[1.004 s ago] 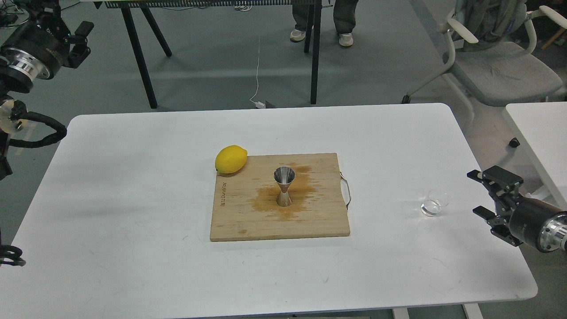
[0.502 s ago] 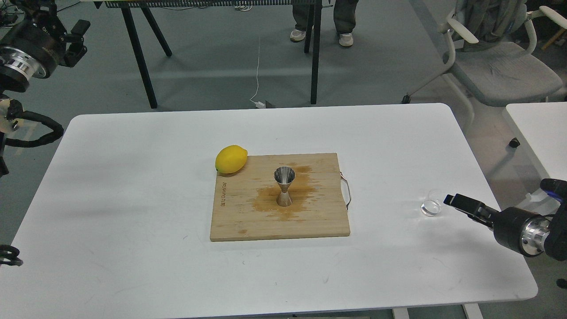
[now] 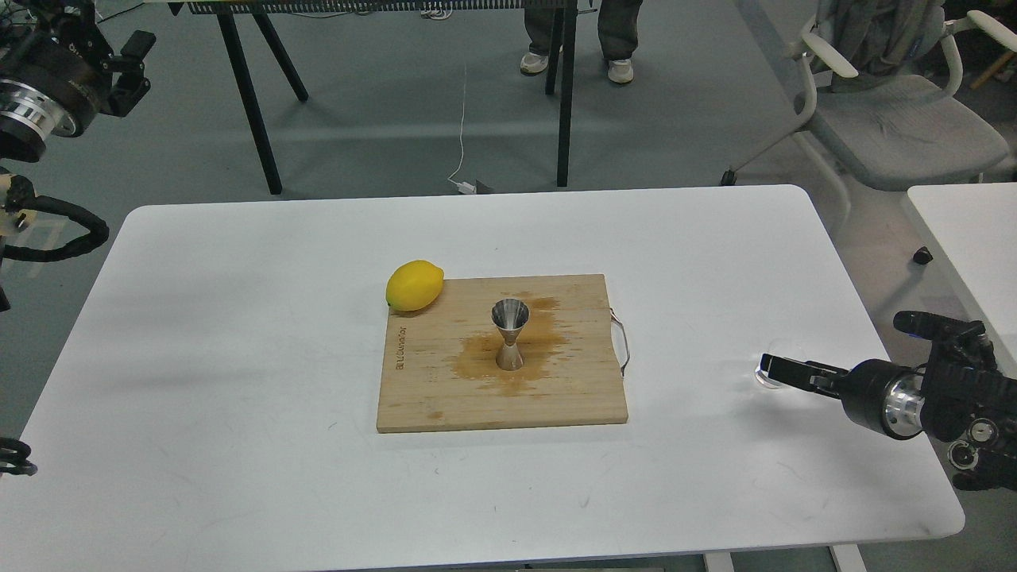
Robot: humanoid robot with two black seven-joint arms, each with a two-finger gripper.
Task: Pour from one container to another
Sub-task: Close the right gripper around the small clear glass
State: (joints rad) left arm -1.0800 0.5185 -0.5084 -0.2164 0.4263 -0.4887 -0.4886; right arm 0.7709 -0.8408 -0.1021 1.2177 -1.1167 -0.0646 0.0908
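The cutting board [image 3: 500, 353] lies near the middle of the white desk [image 3: 238, 397], and everything here is placed from it. On the board, about at its centre, the steel jigger [image 3: 509, 334] stands upright on a brown wet-looking stain [image 3: 508, 361] that spreads around its foot. A thin metal handle loop [image 3: 622, 342] sticks out from the board's right edge.

Well to the right of the board, near the desk's right side, the right hand [image 3: 775, 368] reaches in low from the right, pointing toward the board. It sits right at the clear glass tumbler [image 3: 764, 380], which is mostly hidden behind it; only a pale trace of the base shows. The fingers appear edge-on, so I cannot tell whether they stand apart or are closed on the glass.

At the board's far left corner a yellow lemon [image 3: 414, 285] rests, overlapping the edge.

Far beyond the board and high to its left, off the desk, the left hand [image 3: 131, 67] hangs over the floor, its fingers seemingly apart and empty.
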